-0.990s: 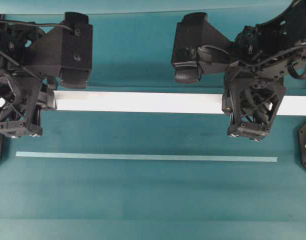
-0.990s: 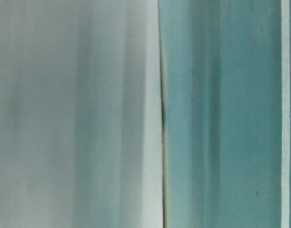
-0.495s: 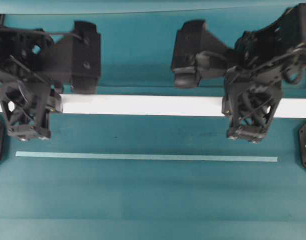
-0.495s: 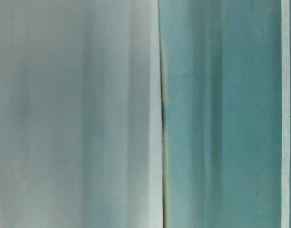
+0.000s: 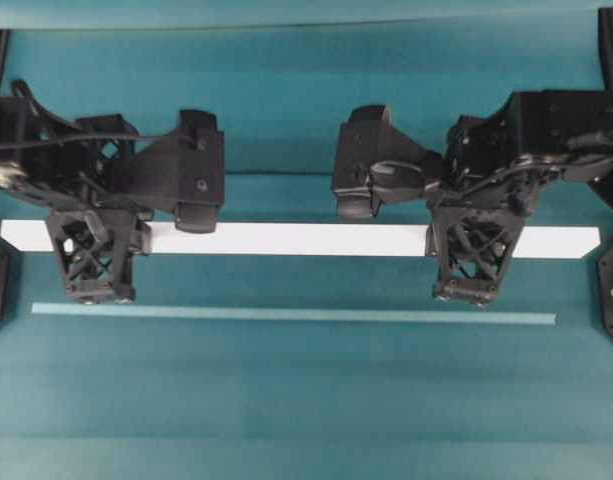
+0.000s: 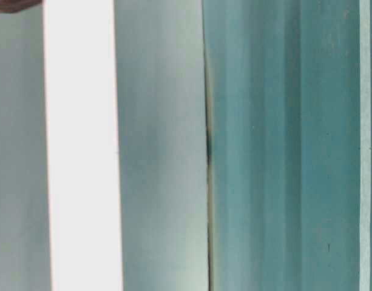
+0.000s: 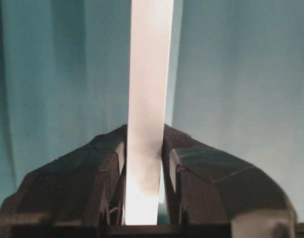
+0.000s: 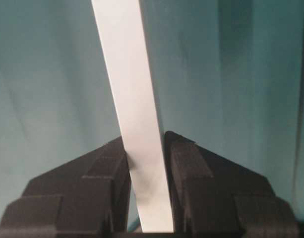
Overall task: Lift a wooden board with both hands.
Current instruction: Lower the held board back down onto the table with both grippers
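Both pairs of fingers are clamped on the wooden board (image 5: 306,240): the left gripper (image 7: 144,183) pinches it near its left end, and the right gripper (image 8: 147,193) pinches it nearer its right end. Its long axis runs across the overhead view, from one arm to the other, parallel to the pale teal strip (image 5: 286,314) on the table (image 5: 306,400). Judging from the table-level view (the board shows as a bright band), it seems off the surface. I think the lift needs both arms to rise evenly, so that the board remains level.
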Motion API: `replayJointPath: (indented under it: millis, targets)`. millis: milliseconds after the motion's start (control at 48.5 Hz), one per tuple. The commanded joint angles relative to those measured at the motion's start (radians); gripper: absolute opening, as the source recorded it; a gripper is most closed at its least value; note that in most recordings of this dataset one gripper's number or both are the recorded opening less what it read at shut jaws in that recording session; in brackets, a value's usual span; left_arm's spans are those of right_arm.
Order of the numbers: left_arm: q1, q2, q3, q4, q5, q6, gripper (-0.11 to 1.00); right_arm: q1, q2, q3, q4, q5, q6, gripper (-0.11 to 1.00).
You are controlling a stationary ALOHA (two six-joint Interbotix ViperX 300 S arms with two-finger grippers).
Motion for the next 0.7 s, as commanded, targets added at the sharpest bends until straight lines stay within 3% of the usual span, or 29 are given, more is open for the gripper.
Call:
replayJointPath:
  millis: [0,433,681]
  targets:
    - [-0.003,-0.006,0.028,0.005,-0.018,-0.003,0.17,-0.003,-0.003,0.051,0.0,-0.052,-0.009,0.21]
    - [-0.002,0.032,0.236,0.003,-0.242,0.0,0.17,-0.005,0.028,0.253,-0.011,-0.307,-0.032,0.21]
    - [0.0,0.074,0.319,0.003,-0.364,-0.005,0.17,-0.005,0.06,0.313,-0.011,-0.396,-0.041,0.21]
